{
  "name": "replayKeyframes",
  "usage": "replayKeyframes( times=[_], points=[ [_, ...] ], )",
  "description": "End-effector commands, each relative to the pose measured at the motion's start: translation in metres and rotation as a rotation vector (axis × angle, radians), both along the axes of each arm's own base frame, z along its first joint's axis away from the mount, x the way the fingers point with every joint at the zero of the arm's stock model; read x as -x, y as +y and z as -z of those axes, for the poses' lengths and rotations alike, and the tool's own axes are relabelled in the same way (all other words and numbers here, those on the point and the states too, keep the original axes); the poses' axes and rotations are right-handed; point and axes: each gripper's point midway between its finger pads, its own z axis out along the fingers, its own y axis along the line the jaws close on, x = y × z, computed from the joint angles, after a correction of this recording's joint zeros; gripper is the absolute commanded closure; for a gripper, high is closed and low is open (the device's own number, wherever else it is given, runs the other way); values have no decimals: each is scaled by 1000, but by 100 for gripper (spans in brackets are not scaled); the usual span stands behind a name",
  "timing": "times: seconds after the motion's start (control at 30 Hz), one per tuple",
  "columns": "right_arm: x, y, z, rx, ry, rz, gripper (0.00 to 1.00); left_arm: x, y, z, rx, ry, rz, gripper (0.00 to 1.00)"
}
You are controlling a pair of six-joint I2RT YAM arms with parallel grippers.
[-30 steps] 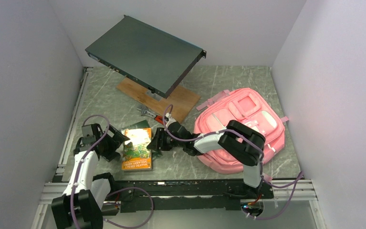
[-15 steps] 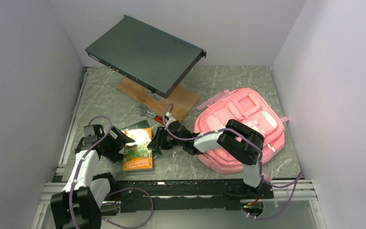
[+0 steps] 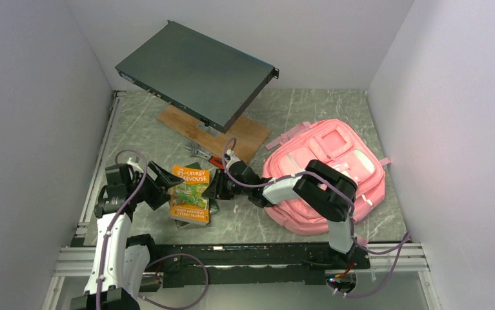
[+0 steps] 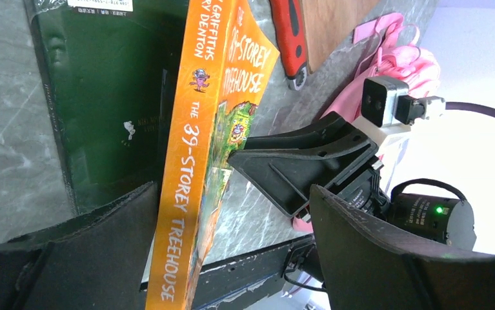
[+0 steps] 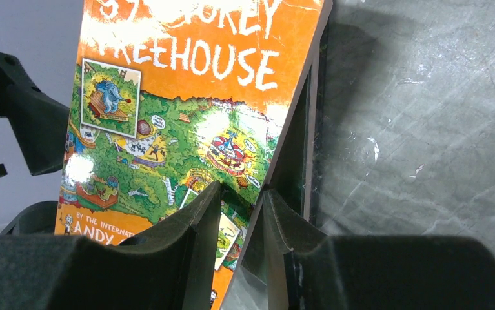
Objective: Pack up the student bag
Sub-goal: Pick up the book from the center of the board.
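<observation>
The pink student bag lies flat at the right of the table; its straps show in the left wrist view. An orange "39-Storey Treehouse" book stands tilted on its page edge above a dark green book. My right gripper is shut on the orange book's page edge, one finger on the cover and one behind it. My left gripper is open, and the book's spine lies between its fingers, close to the lower one.
A dark flat metal case is propped on a wooden board at the back. A red-handled tool lies by the board, also in the left wrist view. Walls close in left, right and back.
The orange book has gone from flat to tilted on its page side. My left gripper has drawn back a little and now straddles the spine.
</observation>
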Motion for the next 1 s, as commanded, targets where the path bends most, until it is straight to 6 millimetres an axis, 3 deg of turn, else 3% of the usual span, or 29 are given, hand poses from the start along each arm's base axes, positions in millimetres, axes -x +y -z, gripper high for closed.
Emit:
replayKeyframes(
  times=[0.0,0.17,0.27,0.37,0.5,0.57,0.73,0.8,0.97],
  points=[
    [4,23,-30,-116,-61,-75,69,-1,-17,-2,71,-30,77,13],
    [6,24,-31,-120,-65,-89,69,-2,-14,11,0,-28,97,23],
    [8,24,-33,-128,-82,-104,68,-4,-16,9,-13,-67,120,42],
    [11,19,-36,-120,-103,-122,64,-7,-18,1,-43,-149,159,68],
    [16,5,-47,-99,-146,-160,49,-8,-24,-15,-59,-264,242,91],
    [22,-10,-51,-42,-188,-207,42,-8,-28,-29,-67,-339,299,99],
    [21,-70,-76,196,-417,-229,13,-3,-49,-67,-6,-523,461,100],
    [21,-96,-99,239,-507,-230,3,4,-65,-85,37,-599,561,100],
    [13,-152,-142,253,-610,-234,1,31,-106,-112,38,-697,857,100]
  ],
)
